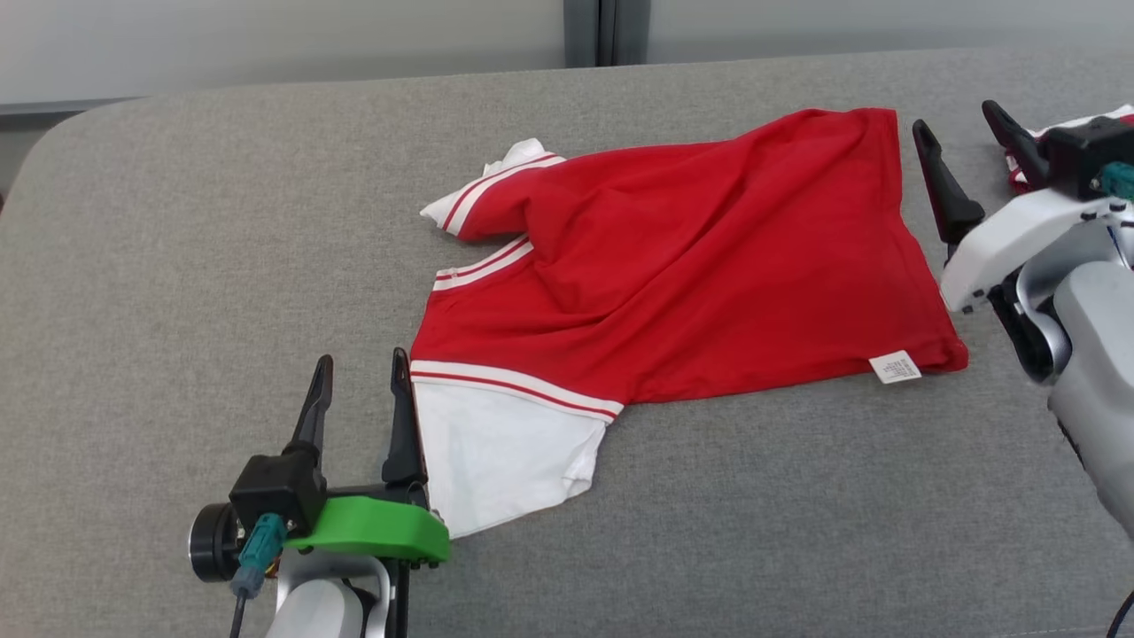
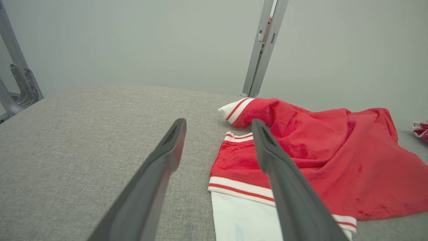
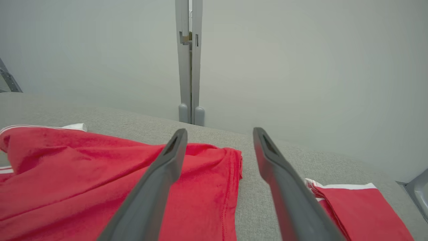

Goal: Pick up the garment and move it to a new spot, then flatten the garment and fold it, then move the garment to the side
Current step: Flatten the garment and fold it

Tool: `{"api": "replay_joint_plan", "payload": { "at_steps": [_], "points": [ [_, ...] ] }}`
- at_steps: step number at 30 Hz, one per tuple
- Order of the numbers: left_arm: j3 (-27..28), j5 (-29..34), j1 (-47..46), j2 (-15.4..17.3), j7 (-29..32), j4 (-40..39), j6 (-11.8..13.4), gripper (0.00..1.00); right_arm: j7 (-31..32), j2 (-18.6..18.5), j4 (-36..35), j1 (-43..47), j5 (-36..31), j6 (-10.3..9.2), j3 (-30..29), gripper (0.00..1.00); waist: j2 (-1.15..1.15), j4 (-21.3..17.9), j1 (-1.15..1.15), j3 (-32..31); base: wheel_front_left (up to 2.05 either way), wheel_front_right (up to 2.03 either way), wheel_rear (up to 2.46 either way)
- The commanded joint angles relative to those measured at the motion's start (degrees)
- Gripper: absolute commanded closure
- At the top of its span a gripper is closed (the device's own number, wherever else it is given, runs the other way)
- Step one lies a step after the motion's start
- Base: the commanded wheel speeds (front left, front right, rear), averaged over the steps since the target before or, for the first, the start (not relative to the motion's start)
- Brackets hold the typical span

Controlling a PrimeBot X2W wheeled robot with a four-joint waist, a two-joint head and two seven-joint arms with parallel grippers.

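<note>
Across grey surface [image 1: 177,221], garment [image 1: 691,266] rumpled; jaws spread beside opposite edges.

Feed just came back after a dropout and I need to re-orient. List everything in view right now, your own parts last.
garment: 1, red with white sleeves and striped trim, lying rumpled mid-surface
care label: 1, white, at the garment's near right hem corner
second garment: 1, red with white trim, looks folded, at the surface's far right
padded surface: 1, grey, under both garments
post: 1, grey metal, upright behind the surface
bracket: 1, grey metal, beyond the surface's left end
wall: 1, pale grey, behind
left jaws: 2 dark fingers, apart, at the near white sleeve's edge, holding nothing
right jaws: 2 dark fingers, apart, between the garment's hem and the second garment, holding nothing
</note>
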Motion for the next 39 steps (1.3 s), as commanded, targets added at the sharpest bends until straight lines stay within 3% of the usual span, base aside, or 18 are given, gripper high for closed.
{"api": "replay_joint_plan", "payload": {
  "at_steps": [1, 9, 17, 25, 39],
  "points": [
    [0.36, -0.61, 0.95, 0.15, -0.01, 0.22, -0.24, 0.00, -0.16, -0.05, -3.11, 3.41, -2.64, -0.11, -2.77, 0.00, 0.00, -1.55, 0.00, -1.92, 0.00, 0.00, 0.00],
    [2.29, -1.67, 3.61, 0.15, -0.01, 0.99, -1.09, 0.00, -0.17, 9.45, -23.41, 24.96, -14.48, -0.10, -21.01, 0.00, 0.00, -2.72, 0.00, -5.81, 0.00, 0.00, 0.00],
    [3.12, -2.54, 6.57, 0.16, -0.01, 1.12, -1.35, 0.00, -0.18, 19.74, -32.61, 38.51, -20.81, -0.09, -27.04, 0.00, 0.00, -2.95, 0.00, -8.22, 0.00, 0.00, 0.00],
    [2.78, -2.59, 8.61, 0.16, -0.01, 0.79, -1.44, 0.00, 0.04, 22.29, -33.07, 41.03, -22.10, -0.10, -26.42, 0.00, 0.00, -2.77, 0.00, -8.92, 0.00, 0.00, 0.00],
    [1.23, -2.19, 9.19, 0.16, 0.00, 2.23, -0.90, 0.00, 1.02, 22.87, -31.74, 41.24, -21.90, -0.10, -26.76, 0.00, 0.00, -2.15, 0.00, -9.25, 0.00, 0.00, 0.00]
  ]
}}
